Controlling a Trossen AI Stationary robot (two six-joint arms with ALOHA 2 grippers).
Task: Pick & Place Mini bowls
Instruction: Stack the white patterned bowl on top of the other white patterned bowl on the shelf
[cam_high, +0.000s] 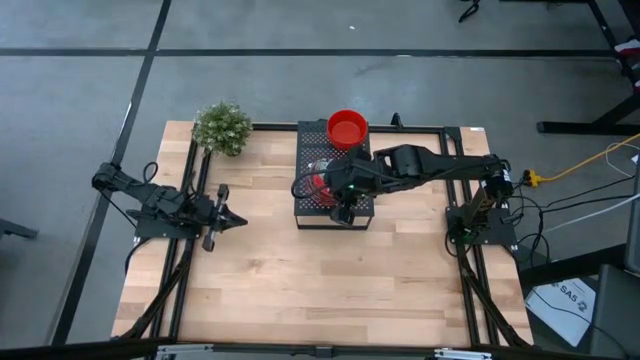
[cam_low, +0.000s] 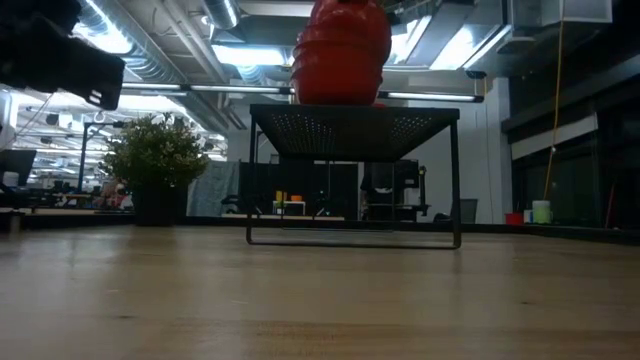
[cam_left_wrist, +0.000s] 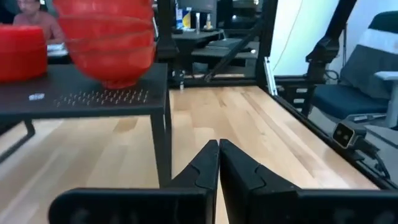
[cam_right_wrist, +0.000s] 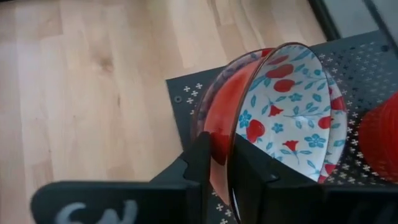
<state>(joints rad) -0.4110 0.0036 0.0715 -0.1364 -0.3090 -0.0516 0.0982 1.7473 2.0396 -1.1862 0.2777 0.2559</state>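
Red and glossy, a stack of plain mini bowls (cam_high: 347, 128) stands at the far end of the black perforated box (cam_high: 306, 208), which sits near the middle of the wooden table (cam_high: 330, 290). Nearer along the box top, the right claw (cam_right_wrist: 231, 163) stands over a second stack whose topmost piece is a floral bowl (cam_right_wrist: 291, 106), white inside with red and blue flowers, nested in a red bowl (cam_right_wrist: 219, 118); the two fingers straddle the floral bowl's rim, one in the narrow gap between the two bowls and one inside the floral bowl, close on the rim, though whether they press it or have just let go cannot be told. In the high view the right arm covers most of this stack (cam_high: 322, 181), so only a sliver of red and white shows beside the claw (cam_high: 345, 210). The left claw (cam_high: 228, 218) waits well apart at the left of the table, fingertips together and gripping nothing. From table height the box stands on thin legs, and the red stack on it (cam_low: 341, 52) is cut off by the picture's upper edge. A small green plant (cam_high: 222, 128) stands at the table's far left corner.
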